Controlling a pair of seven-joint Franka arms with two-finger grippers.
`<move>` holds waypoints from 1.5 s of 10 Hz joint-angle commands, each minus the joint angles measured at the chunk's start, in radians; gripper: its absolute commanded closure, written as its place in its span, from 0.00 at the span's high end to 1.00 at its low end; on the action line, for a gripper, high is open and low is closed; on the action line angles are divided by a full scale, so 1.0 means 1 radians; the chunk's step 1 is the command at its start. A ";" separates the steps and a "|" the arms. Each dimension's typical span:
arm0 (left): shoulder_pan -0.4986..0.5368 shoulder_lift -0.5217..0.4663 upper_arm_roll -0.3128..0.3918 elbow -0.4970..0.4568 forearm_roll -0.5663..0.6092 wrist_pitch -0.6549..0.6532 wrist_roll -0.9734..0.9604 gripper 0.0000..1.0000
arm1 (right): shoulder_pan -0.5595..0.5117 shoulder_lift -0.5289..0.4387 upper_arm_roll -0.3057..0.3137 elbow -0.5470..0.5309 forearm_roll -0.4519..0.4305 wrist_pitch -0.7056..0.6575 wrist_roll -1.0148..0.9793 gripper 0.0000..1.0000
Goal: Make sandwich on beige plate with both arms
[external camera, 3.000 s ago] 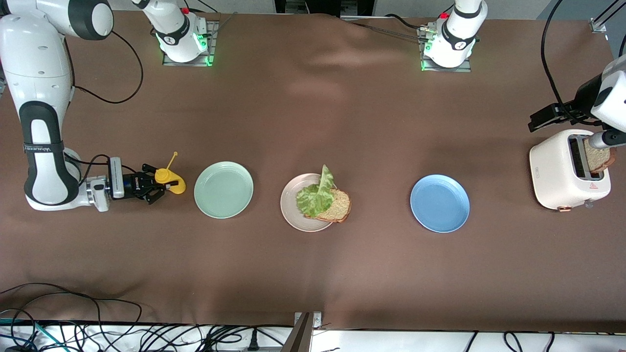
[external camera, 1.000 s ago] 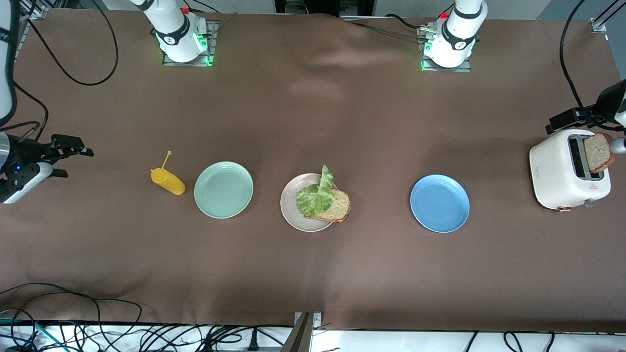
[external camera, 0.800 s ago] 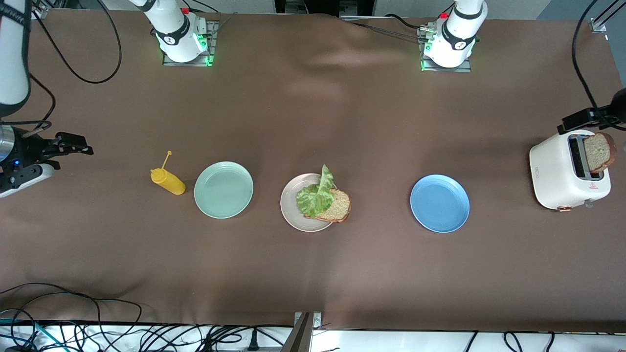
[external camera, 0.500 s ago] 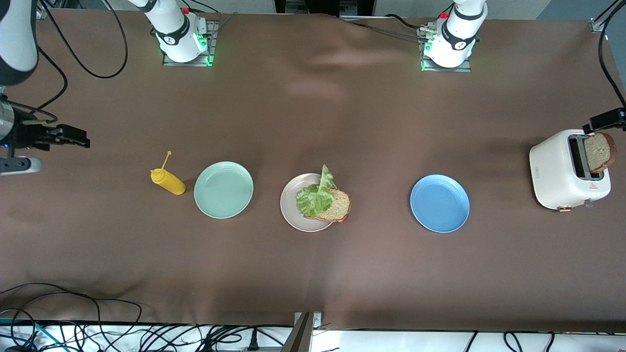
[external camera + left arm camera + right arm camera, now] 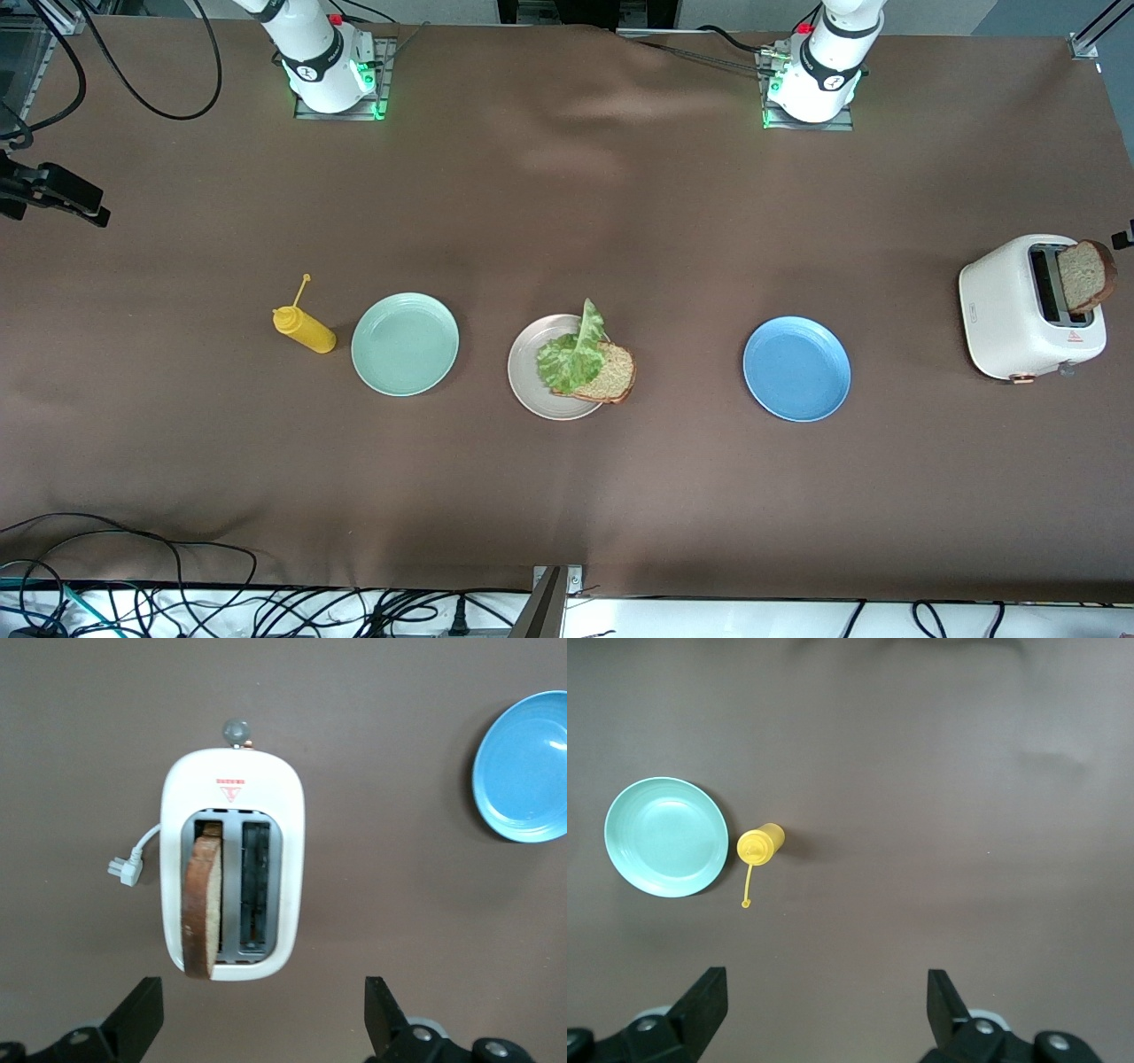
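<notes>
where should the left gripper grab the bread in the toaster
Grip the bread slice by its exposed upper part, coming straight down from above the toaster. It stands on edge in one slot, sticking out, so its two flat faces suit the fingers of the open left gripper hanging over it.

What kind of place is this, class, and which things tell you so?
Probably a robot lab staged as a kitchen: two arm bases bolted to a cloth-covered table, loose cables at its edge, and a toaster holding bread.
</notes>
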 commanded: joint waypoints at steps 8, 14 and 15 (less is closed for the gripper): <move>0.089 0.176 -0.016 -0.011 0.008 0.111 0.090 0.91 | -0.099 -0.031 0.111 -0.030 0.048 -0.021 0.017 1.00; 0.104 0.190 -0.022 -0.011 0.006 0.108 0.126 0.00 | -0.107 -0.011 0.081 -0.023 0.068 -0.022 0.014 1.00; 0.104 0.190 -0.023 -0.010 0.003 0.105 0.126 0.00 | -0.107 -0.011 0.081 -0.023 0.068 -0.022 0.017 1.00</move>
